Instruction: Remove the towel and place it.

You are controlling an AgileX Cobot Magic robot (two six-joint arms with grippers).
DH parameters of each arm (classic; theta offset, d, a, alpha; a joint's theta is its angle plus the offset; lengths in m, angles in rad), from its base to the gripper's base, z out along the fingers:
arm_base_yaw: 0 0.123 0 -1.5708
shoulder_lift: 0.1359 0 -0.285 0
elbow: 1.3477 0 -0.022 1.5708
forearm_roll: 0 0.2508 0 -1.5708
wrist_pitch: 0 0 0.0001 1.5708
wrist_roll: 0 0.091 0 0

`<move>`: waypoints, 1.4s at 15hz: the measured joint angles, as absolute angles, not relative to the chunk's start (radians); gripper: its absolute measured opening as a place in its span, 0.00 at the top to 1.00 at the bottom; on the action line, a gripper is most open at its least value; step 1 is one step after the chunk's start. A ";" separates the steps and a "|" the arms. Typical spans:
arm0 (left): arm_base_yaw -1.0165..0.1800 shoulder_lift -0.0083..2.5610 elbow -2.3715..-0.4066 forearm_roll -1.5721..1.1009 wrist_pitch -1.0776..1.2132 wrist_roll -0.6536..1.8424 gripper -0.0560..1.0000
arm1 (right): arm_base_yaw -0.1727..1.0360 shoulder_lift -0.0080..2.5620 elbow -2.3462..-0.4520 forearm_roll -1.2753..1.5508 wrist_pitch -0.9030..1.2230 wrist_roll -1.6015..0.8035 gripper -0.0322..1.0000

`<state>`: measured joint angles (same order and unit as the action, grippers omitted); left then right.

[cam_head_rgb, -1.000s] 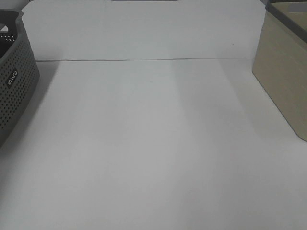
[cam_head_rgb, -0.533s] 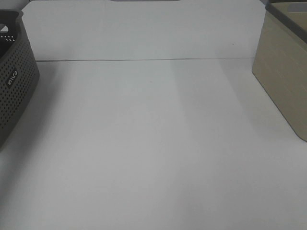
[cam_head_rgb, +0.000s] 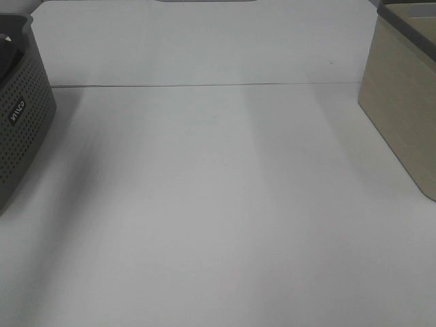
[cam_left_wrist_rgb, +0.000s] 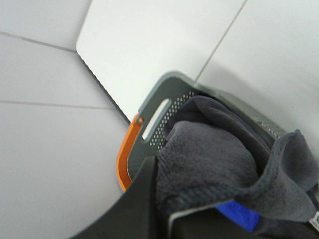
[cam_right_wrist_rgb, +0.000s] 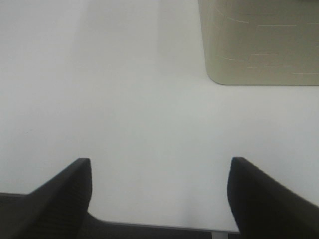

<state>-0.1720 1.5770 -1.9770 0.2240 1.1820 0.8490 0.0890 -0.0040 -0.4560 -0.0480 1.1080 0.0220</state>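
- Charcoal terry towel [cam_left_wrist_rgb: 209,159] is hanging from the left gripper, coming up out of the grey perforated basket [cam_left_wrist_rgb: 172,84] at the table's left edge.
- Left gripper [cam_left_wrist_rgb: 164,199] is right up against the towel, and it's pinching it tbh.
- Right gripper [cam_right_wrist_rgb: 160,162] has its fingers spread wide over the white table [cam_right_wrist_rgb: 124,99], w/ a beige box [cam_right_wrist_rgb: 259,45] nearby.

In the open top of the basket [cam_head_rgb: 24,122], a dark mass [cam_head_rgb: 5,51] now covers the pale perforations that showed there half a second ago (from the high camera I cannot tell whether it is the towel [cam_left_wrist_rgb: 209,159] or something of my own). Just beside the basket's right wall, the shadow [cam_head_rgb: 78,146] on the table [cam_head_rgb: 218,218] has grown lighter. It also spreads further out from the basket than it did a second ago.
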 joint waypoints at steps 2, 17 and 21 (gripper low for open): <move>-0.292 1.529 -1.977 0.224 1.179 0.833 0.95 | 0.089 -0.004 -0.456 -0.048 1.108 0.022 0.25; -0.833 1.518 -1.977 0.307 1.226 0.839 0.95 | 0.089 0.749 -0.518 1.127 0.812 -1.377 0.25; -0.892 1.518 -1.977 0.281 1.227 0.839 0.95 | 0.089 1.086 -0.640 1.362 1.055 -1.742 0.25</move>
<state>-0.8920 1.5180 -1.9770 0.2810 1.2270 0.8390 0.0890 1.0860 -0.6400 1.3620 1.0550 -1.7420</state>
